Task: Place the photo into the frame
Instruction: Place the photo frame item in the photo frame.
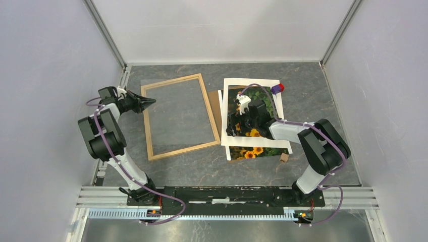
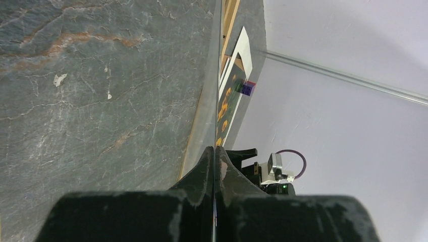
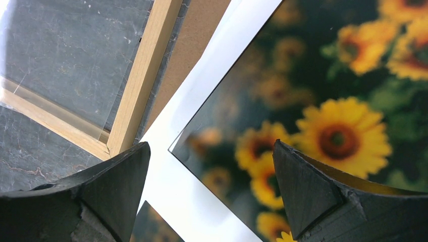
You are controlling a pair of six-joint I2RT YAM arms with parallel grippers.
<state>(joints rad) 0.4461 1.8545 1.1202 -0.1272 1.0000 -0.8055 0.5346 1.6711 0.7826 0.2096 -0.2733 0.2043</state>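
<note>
R hand (image 3: pixel 211 146) fingers apart, over white mat (image 1: pixel 251 83) corner | L hand (image 2: pixel 214 154) fingers together at frame (image 1: pixel 184 150) left rail | photo (image 1: pixel 255 151) under mat, right of frame, near edge poking out | frame empty, bench (image 1: pixel 323 101) shows through | risk: pinch takes the mat, not the photo, since the mat overlaps it

Dark grey, stone-patterned table (image 1: pixel 323 101) and its load

A rectangular picture frame of thin light wood strips (image 1: pixel 184 149) lies flat left of centre. A plain brown backing board (image 1: pixel 217 106) lies just beside the frame's right edge, partly under a flat white paper mat border (image 1: pixel 252 82). That mat overlaps a rectangular sunflower photo (image 1: pixel 251 152). A small red-and-blue object (image 1: pixel 277 88) sits at the mat's far right corner. A small brown block (image 1: pixel 284 157) sits near the photo's near right corner.
</note>
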